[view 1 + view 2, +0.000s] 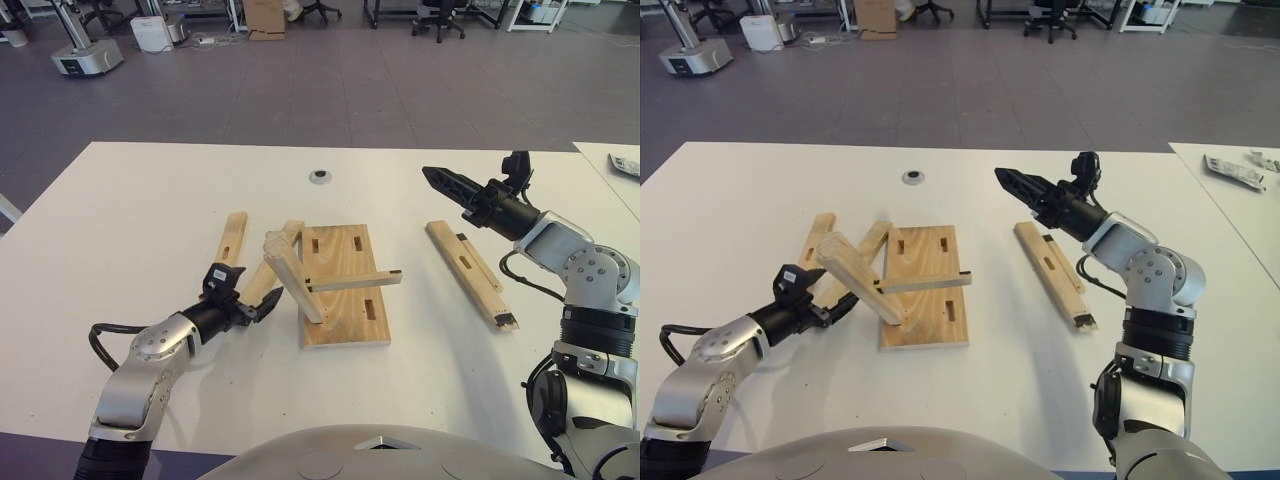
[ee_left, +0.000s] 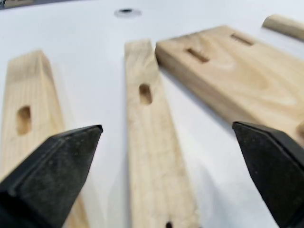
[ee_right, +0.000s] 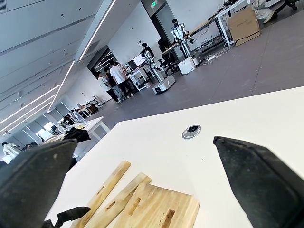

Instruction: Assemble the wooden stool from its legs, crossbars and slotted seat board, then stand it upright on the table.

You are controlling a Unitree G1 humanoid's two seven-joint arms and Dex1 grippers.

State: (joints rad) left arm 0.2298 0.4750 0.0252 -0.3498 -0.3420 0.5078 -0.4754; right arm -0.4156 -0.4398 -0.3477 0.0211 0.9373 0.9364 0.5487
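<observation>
The slotted seat board [image 1: 345, 300] lies flat mid-table. A leg [image 1: 292, 280] with a crossbar [image 1: 355, 281] plugged into it stands in the board's near-left slot. Two loose legs lie to the board's left: one [image 1: 232, 238] farther out, one [image 1: 266, 276] beside the board. My left gripper [image 1: 262, 308] is open, low over the table at the near end of that nearer leg [image 2: 152, 142], which runs between its fingers. Two more long pieces [image 1: 468, 262] lie side by side right of the board. My right gripper [image 1: 435, 178] hangs open above them, holding nothing.
A round grommet [image 1: 320, 177] sits in the white table [image 1: 150, 190] behind the board. A second table [image 1: 620, 165] with small items stands at the far right. Robots, chairs and boxes stand on the floor beyond.
</observation>
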